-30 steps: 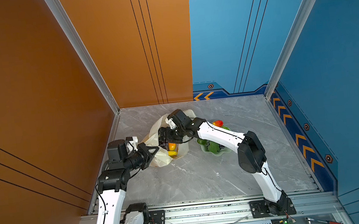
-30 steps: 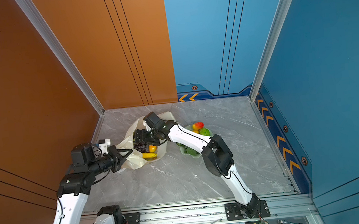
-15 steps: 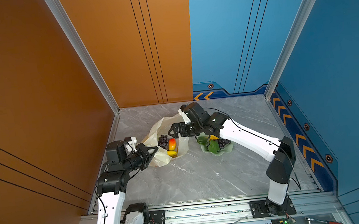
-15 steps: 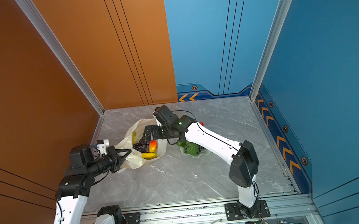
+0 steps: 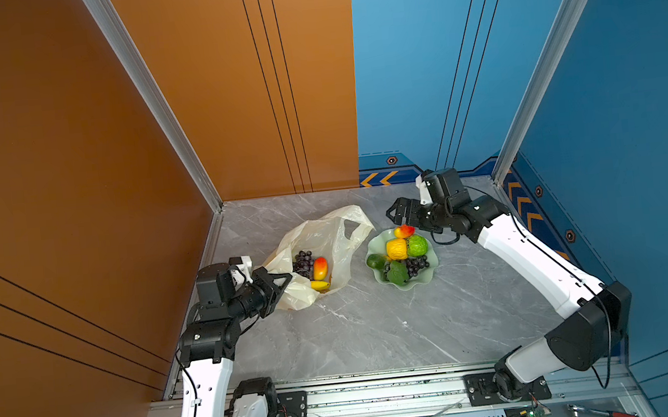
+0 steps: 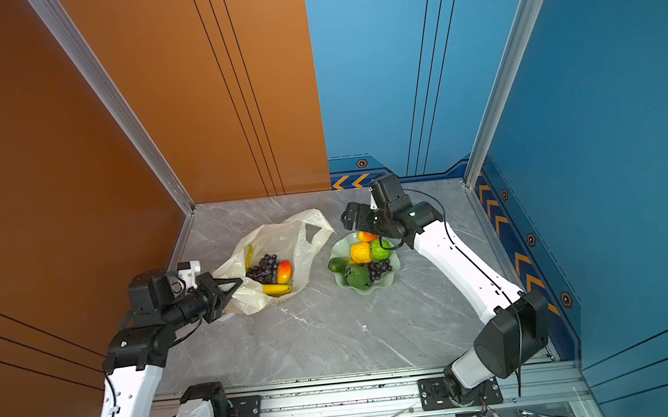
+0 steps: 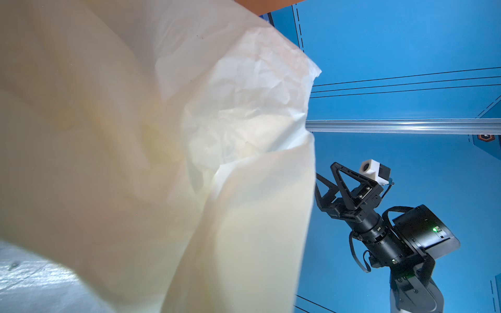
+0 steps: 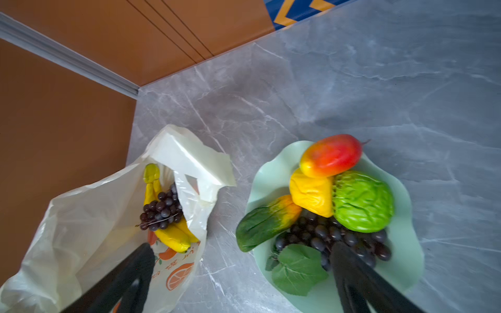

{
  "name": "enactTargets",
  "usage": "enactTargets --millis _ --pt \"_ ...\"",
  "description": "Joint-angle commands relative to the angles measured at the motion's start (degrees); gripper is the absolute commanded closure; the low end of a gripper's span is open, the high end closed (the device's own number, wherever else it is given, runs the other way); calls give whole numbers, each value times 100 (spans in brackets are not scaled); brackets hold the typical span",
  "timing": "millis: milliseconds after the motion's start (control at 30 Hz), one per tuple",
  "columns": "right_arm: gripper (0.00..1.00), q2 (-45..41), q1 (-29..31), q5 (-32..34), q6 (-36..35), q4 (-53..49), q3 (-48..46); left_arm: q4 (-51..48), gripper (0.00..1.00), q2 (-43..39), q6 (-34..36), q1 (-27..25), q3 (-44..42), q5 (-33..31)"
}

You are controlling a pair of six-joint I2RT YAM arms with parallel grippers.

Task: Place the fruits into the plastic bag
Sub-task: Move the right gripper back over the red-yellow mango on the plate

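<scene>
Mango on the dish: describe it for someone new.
On the grey marble table, find the pale green wavy dish right of the plastic bag. The mango sits at its far rim, the only red fruit there; its twin lies inside the bag.

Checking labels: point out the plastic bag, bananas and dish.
plastic bag [image 5: 320, 232]: in a top view, far wall.
bananas [image 8: 172, 238]: right wrist view, lower banana.
dish [image 5: 425, 278]: in a top view, near rim.
</scene>
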Motion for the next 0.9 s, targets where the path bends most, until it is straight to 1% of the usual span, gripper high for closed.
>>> enactTargets --millis 0,100,233,367,633,867 --pt "0 204 -82 462 -654 -1305 409 -45 100 -56 71 40 -38 -155" --pt "0 520 -198 650 -798 -1639 545 -45 100 -65 21 43 -44 -175" --pt "0 1050 -169 825 -913 -1618 824 -40 100 -47 34 47 -25 -166" --pt "0 1723 -157 839 -1042 -1613 1300 -45 100 -44 10 40 -51 -174" --pt "0 2819 -175 896 -796 -1626 2359 -44 100 97 55 48 -24 -149" --pt "0 3587 -183 1025 -644 -1886 2920 -12 100 395 216 86 141 -79"
